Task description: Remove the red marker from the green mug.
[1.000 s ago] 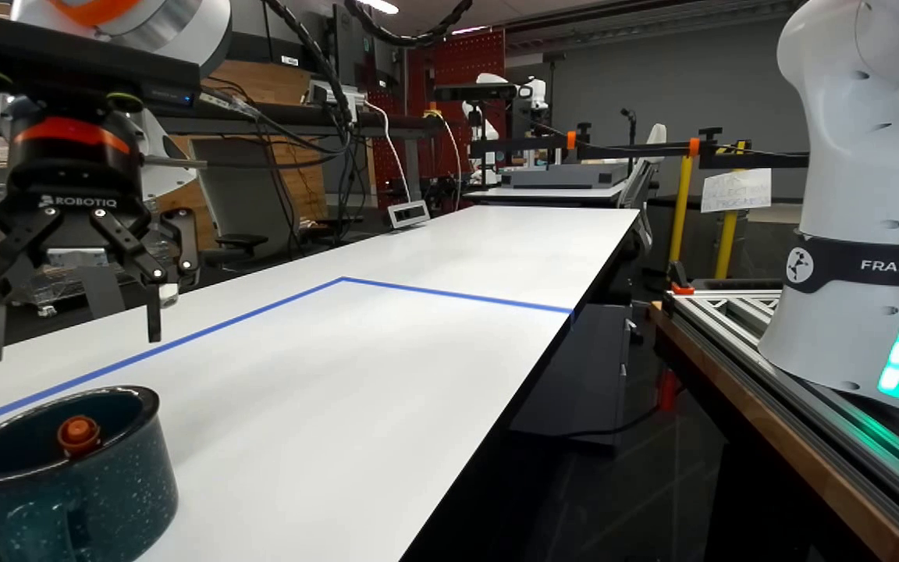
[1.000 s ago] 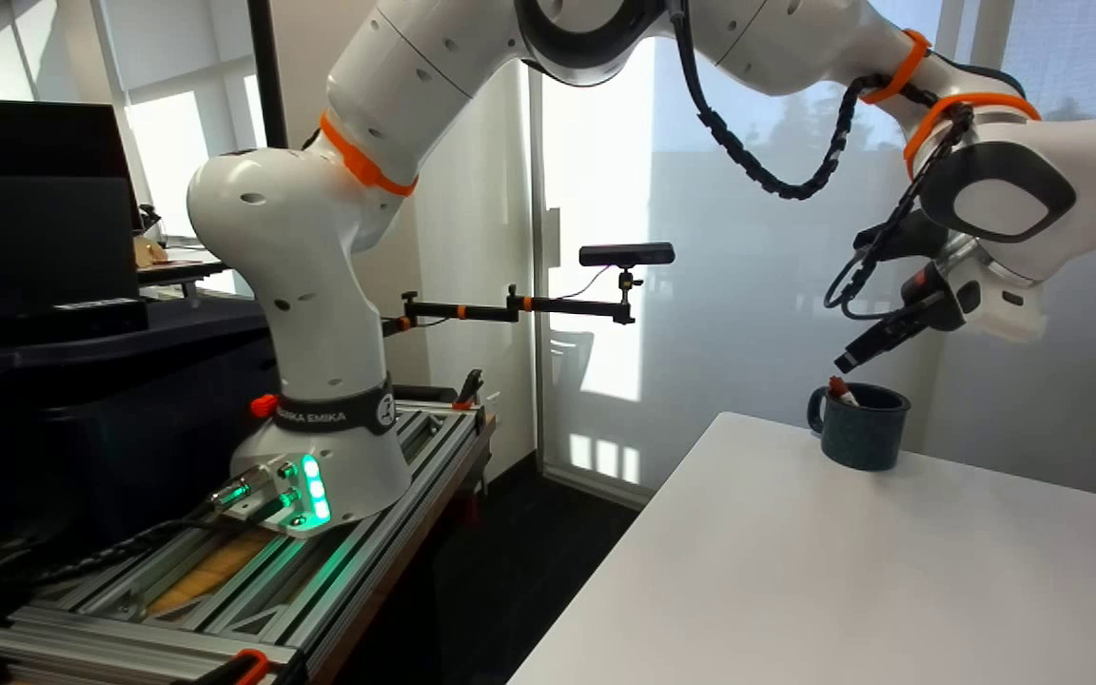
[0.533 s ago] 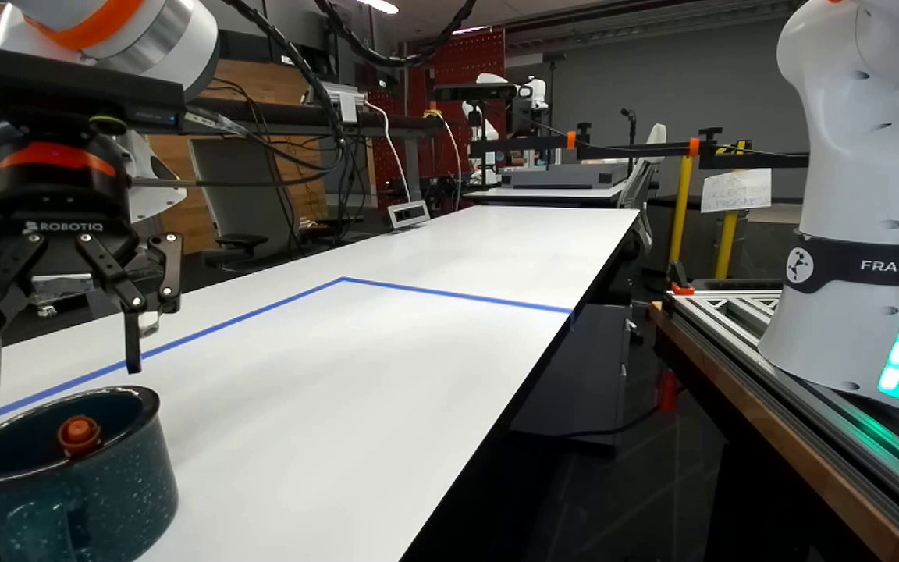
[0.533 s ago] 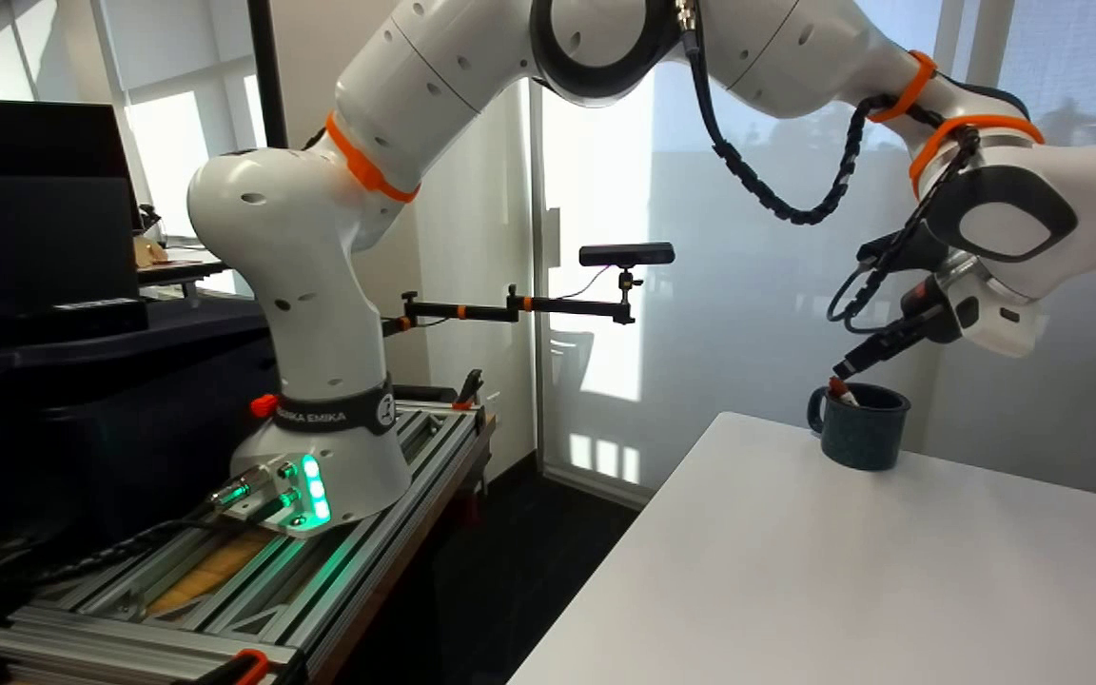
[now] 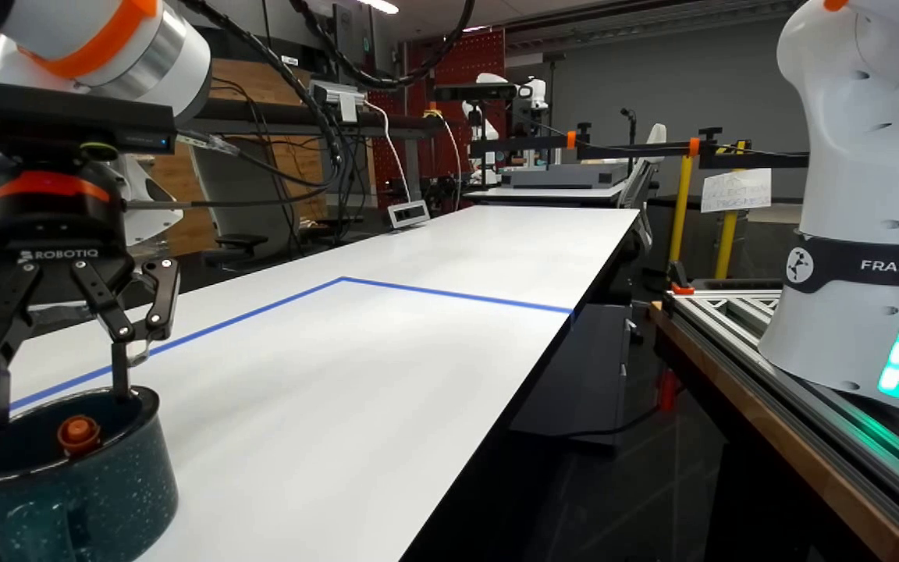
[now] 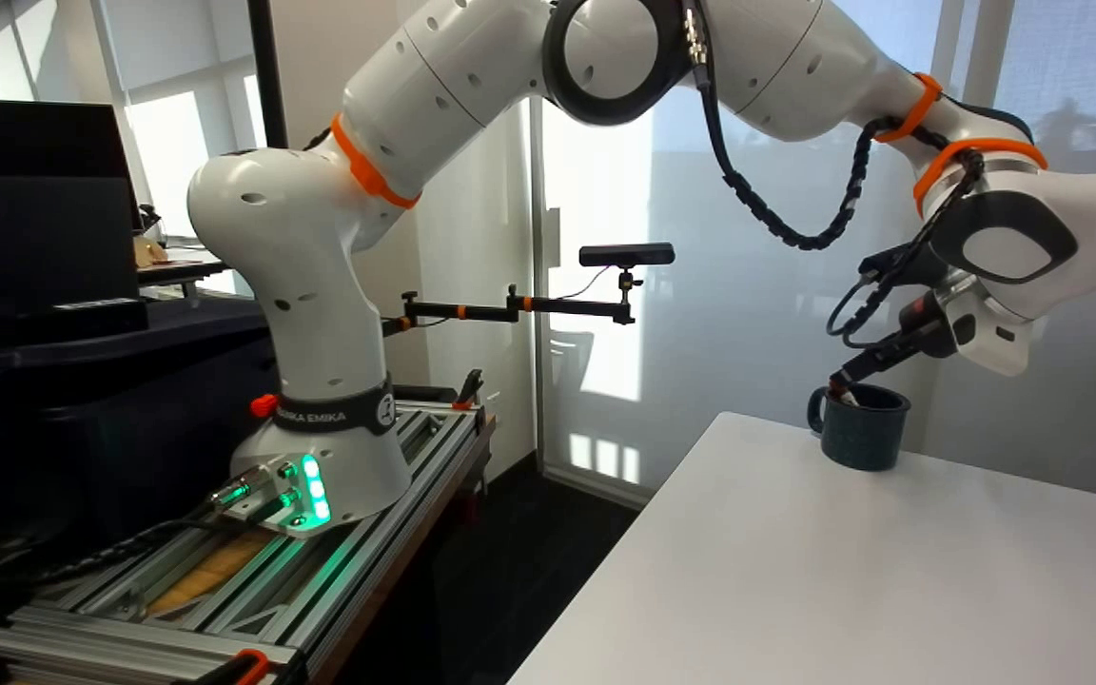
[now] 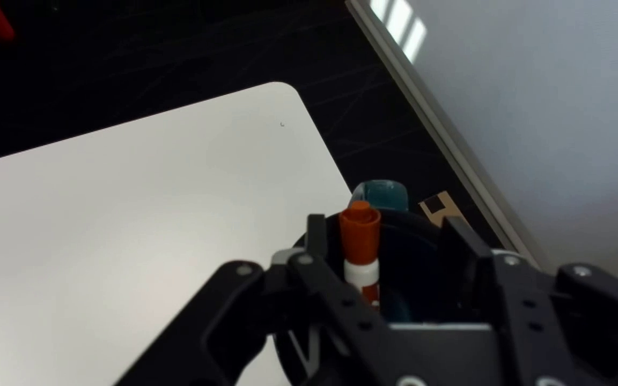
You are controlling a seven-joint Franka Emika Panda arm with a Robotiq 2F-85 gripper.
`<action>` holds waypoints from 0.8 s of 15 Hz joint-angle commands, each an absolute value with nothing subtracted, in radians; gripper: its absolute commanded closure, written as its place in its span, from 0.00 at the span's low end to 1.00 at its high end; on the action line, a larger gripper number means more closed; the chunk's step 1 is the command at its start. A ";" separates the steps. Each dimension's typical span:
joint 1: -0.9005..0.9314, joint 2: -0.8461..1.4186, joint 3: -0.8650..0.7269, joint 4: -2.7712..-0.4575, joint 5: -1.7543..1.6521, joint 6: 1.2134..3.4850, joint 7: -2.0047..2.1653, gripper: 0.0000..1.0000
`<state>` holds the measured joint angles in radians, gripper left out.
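Note:
The green mug [image 5: 122, 499] stands upright on the white table. It also shows in an exterior view [image 6: 864, 433], near the table's far edge. The red marker [image 5: 79, 435] leans inside the mug, its orange-red cap end up at the rim; its white and red barrel shows in the wrist view. My gripper [image 5: 58, 407] is open over the mug mouth, pointing down at a slant. In the wrist view, the marker [image 7: 360, 236] stands between the open fingers [image 7: 385, 228], nearer the left finger and apart from the right one. The marker's lower end is hidden.
The white table [image 5: 325, 406] carries blue tape [image 5: 262, 303]. The mug's handle [image 7: 384, 194] points toward the table's rounded corner [image 7: 279, 91]. A glass wall [image 7: 556, 107] stands beyond the table edge. A camera on a bar [image 6: 626, 254] stands behind.
My gripper has moved down and slightly to the left in an exterior view, from above the mug to its rim, staying open. The mug and marker have not moved.

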<state>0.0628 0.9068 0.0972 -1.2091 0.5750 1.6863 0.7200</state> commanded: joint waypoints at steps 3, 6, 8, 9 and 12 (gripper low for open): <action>0.066 0.961 0.110 -1.127 0.586 1.638 0.765 0.50; 0.065 0.976 0.113 -1.112 0.585 1.632 0.774 0.49; 0.064 0.985 0.113 -1.100 0.585 1.623 0.781 0.48; 0.064 0.989 0.114 -1.097 0.586 1.622 0.784 0.47; 0.064 1.000 0.115 -1.086 0.584 1.619 0.794 0.59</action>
